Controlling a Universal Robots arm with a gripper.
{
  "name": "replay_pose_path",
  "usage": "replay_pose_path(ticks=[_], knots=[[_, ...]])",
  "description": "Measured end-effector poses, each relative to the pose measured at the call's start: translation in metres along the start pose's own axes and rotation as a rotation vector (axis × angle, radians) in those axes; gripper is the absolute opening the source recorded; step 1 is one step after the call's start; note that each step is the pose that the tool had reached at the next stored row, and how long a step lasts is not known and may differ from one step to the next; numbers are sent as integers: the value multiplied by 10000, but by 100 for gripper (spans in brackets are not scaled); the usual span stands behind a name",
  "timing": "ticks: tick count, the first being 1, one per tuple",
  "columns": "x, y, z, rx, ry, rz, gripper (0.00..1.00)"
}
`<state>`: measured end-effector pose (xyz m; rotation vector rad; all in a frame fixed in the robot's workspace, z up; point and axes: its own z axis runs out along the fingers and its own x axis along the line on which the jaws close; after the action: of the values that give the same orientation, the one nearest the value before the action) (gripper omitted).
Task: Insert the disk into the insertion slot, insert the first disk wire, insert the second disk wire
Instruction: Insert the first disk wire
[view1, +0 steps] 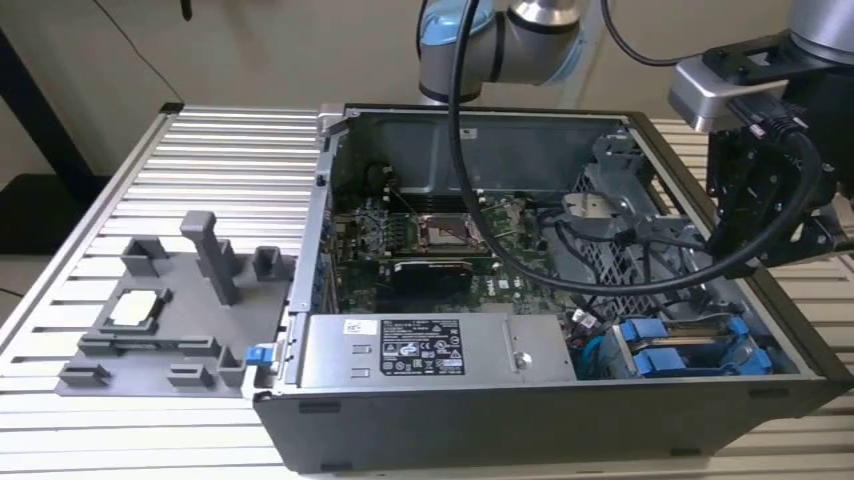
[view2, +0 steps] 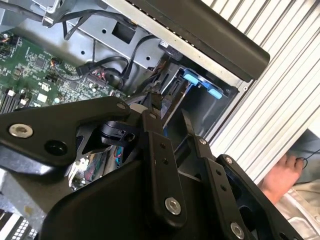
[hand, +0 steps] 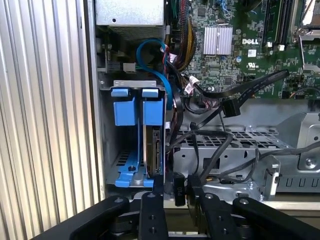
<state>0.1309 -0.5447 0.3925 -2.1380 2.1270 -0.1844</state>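
STATE: disk (hand: 153, 147) is seated in insertion slot (hand: 107, 130), at 4 o'clock within computer case (view1: 534, 420) in exterior view | gripper (hand: 175, 183) is clamped on black disk wire (hand: 180, 196) plug, presented end-on, apparently for mating.

Disk (hand: 153, 150): silver-grey drive in a blue carrier, standing on edge, seated in the insertion slot (hand: 150, 84) of the dark-grey cage, right beside a second blue carrier (hand: 124, 111). Black wire plug (hand: 179, 192) sits just off the disk's exposed end, pinched in the gripper (hand: 176, 186), not plugged in.
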Motion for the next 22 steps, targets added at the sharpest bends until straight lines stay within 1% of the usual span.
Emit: replay_pose_path(ticks=[1, 2, 3, 4, 5, 18, 19, 20, 22], knots=[[0, 0, 0, 0, -1, 0, 33], [0, 1, 0, 0, -1, 0, 31], [0, 1, 0, 0, 0, 1, 24], [0, 1, 0, 0, 0, 1, 24], [0, 1, 0, 0, 0, 1, 19], [0, 2, 1, -5, 1, 0, 19], [0, 2, 2, -30, 3, 1, 19], [1, 2, 6, -79, 2, 0, 19], [9, -3, 17, -227, 0, 1, 19]])
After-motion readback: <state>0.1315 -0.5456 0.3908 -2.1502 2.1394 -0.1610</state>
